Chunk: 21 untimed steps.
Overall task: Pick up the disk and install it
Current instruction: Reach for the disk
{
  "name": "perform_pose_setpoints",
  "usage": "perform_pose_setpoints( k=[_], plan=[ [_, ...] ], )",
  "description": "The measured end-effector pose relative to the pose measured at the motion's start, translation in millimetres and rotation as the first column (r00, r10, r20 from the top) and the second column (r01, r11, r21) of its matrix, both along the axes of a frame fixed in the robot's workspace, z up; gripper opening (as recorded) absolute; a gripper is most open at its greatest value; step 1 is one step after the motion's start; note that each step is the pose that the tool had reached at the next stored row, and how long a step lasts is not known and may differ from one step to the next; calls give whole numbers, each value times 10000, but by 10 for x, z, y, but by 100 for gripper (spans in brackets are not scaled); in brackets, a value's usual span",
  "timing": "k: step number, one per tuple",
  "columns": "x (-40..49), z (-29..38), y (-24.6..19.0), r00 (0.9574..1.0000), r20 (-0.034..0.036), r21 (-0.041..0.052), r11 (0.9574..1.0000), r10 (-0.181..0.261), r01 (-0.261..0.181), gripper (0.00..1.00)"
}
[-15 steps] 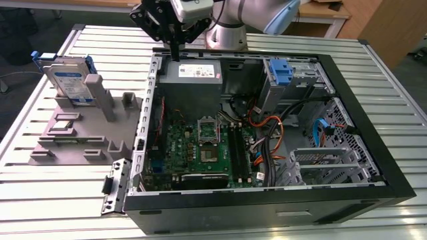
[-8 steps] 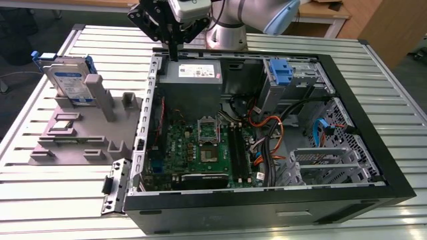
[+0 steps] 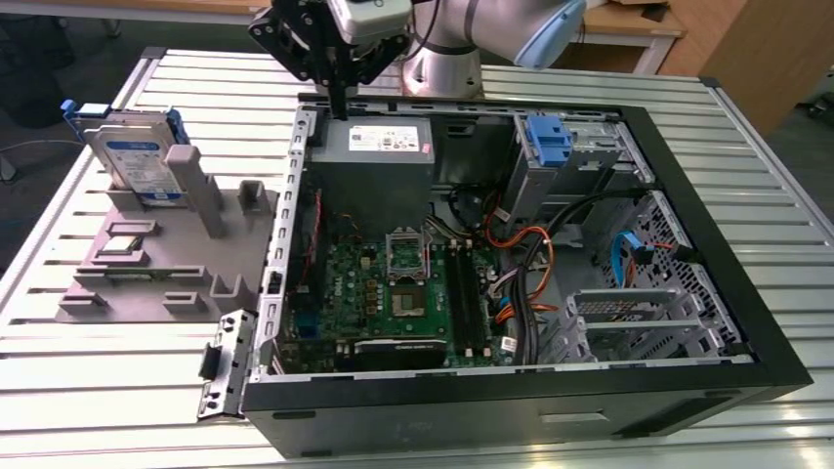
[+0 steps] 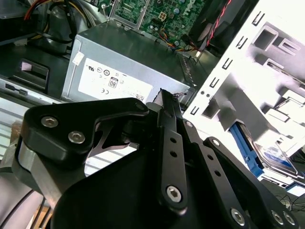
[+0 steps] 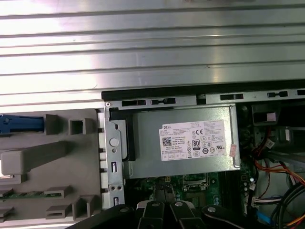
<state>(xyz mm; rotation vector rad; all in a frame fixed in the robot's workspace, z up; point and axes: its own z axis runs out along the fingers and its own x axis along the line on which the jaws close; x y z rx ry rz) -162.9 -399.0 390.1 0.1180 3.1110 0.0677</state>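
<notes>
- Jaws pressed together, nothing held between them.
- Black two-finger gripper (image 3: 342,110) points straight down at the grey rectangular metal power-supply box with a white sticker (image 3: 378,142). Its tips are at the edge of the box on the exterior view's left. Can't tell if they touch it.
- In both wrist views the power-supply box sits just past the fingertips (image 4: 165,98), sticker facing up.
- Flat silver metal disk with a white-and-blue label and blue plastic rails (image 3: 136,156) is well apart from the power-supply box, toward the exterior view's left and outside the case. It stands upright on edge in a slot of the grey plastic fixture block (image 3: 144,278).
- Second wrist view catches the disk too, off to the side of the power-supply box, past the case's metal wall.
- Black open computer case (image 3: 729,293) lies on its side on the ribbed aluminium table (image 3: 104,391), with the power-supply box in one corner of it.
- Green motherboard (image 3: 391,293) is just beside the power-supply box, inside the case.
- Bare blue plastic bracket (image 3: 550,142) sits in a metal bay to the exterior view's right of the power-supply box.
</notes>
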Motion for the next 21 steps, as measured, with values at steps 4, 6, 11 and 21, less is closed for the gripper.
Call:
perform_pose_setpoints(
  k=[4, 6, 11, 21],
  plan=[
    [-33, 0, 0, 10000, 9, 0, 10000, 0, 0, 11],
    [-54, -1, 0, 10000, 15, 1, 10000, 0, 0, 11],
    [-79, -1, 0, 10000, 17, 0, 10000, 0, 0, 11],
    [-126, -7, 0, 10000, 17, 0, 10000, 1, -1, 11]
  ],
)
